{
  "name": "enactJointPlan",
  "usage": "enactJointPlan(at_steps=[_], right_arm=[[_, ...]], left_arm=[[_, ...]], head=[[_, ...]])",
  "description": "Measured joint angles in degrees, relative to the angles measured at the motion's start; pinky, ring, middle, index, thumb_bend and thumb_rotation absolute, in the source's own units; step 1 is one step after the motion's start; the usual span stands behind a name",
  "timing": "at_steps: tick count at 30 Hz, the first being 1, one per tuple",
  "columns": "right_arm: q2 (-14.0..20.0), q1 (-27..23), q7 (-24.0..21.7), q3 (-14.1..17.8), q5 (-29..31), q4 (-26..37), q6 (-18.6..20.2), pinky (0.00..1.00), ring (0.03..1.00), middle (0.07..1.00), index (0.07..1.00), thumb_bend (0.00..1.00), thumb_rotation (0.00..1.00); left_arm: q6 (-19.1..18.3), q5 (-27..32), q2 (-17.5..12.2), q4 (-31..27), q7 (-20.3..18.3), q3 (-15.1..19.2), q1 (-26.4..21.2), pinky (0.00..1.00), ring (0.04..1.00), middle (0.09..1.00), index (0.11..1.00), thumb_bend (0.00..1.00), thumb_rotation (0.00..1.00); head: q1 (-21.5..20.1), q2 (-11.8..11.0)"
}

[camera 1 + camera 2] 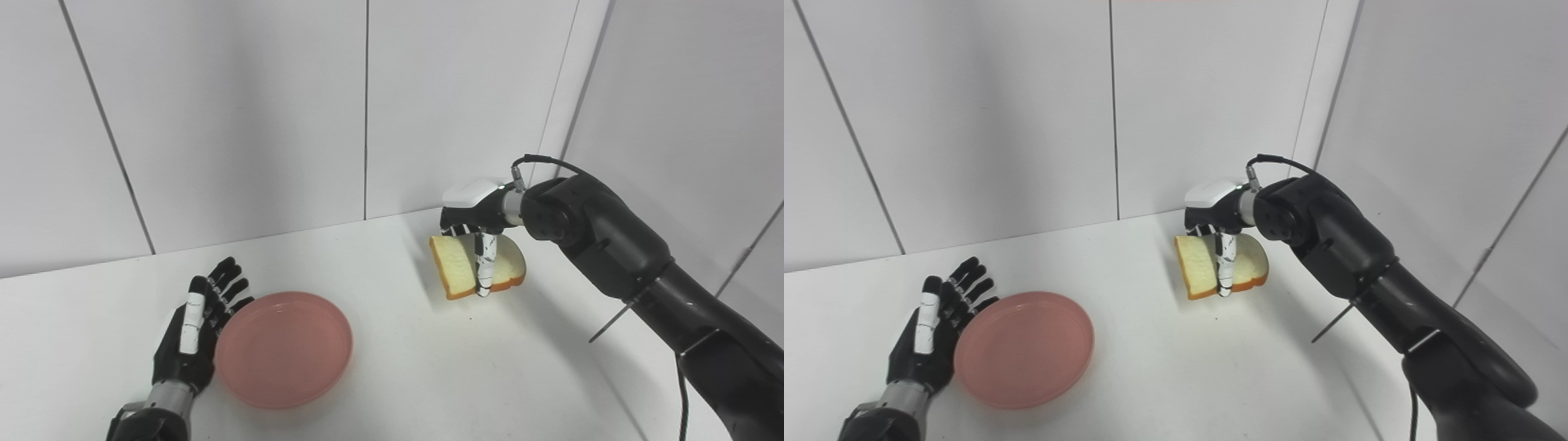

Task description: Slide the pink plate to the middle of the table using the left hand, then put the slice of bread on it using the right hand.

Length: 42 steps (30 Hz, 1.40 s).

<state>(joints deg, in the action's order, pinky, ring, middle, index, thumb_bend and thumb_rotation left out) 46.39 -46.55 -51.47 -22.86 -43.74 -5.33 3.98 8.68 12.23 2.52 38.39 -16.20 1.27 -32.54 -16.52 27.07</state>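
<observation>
A pink plate (283, 348) lies flat on the white table, left of its middle. My left hand (197, 324) rests open against the plate's left rim, fingers straight and spread toward the back wall. Over at the right rear, my right hand (474, 233) is shut on a slice of bread (456, 264) with a brown crust. The slice is tilted up on its edge, thumb in front and fingers behind; I cannot see whether its lower edge touches the table. The same slice of bread (1200, 266) shows in the right eye view, well apart from the plate (1024, 348).
White panelled walls close the table at the back and on the right, meeting in a corner just behind the right hand. The black right forearm (643, 269) crosses the table's right side. Bare tabletop (416, 367) lies between plate and bread.
</observation>
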Motion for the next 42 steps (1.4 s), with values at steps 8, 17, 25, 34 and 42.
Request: enactJointPlan(at_steps=[8,17,25,34,42], right_arm=[[-5.66,-2.92,-0.11,-2.61,-1.15,-0.02,-0.45,0.39,0.466,0.543,0.621,0.86,0.31],[-12.82,-4.62,-0.03,-4.85,-1.17,-1.09,-1.66,0.34,0.412,0.482,0.493,0.6,0.19],[-17.3,-6.01,0.03,-6.61,-0.62,-2.18,-3.53,0.32,0.408,0.497,0.49,0.52,0.16],[-20.42,-7.86,0.73,-8.77,-0.76,-4.78,-5.9,0.38,0.439,0.508,0.491,0.52,0.16],[-22.67,-7.45,4.15,-9.37,-1.14,-9.33,-8.06,0.33,0.413,0.501,0.49,0.52,0.15]], left_arm=[[0.29,-0.96,1.62,-0.26,2.24,-0.25,0.11,0.8,0.885,0.902,0.82,0.94,0.86],[2.06,-2.45,4.47,2.22,4.73,-0.53,-1.12,0.8,0.914,0.902,0.804,0.95,0.86],[4.68,-3.76,5.7,6.68,6.06,-0.73,-3.28,0.78,0.882,0.885,0.797,0.95,0.87],[7.18,-4.78,7.02,9.79,7.47,-0.64,-4.88,0.79,0.883,0.885,0.801,0.97,0.87],[7.16,-4.83,7.04,8.82,8.35,-0.52,-4.55,0.79,0.882,0.894,0.815,0.95,0.89]], head=[[4.39,0.18],[12.29,1.32],[18.54,2.37],[23.55,2.72],[25.31,3.25]])
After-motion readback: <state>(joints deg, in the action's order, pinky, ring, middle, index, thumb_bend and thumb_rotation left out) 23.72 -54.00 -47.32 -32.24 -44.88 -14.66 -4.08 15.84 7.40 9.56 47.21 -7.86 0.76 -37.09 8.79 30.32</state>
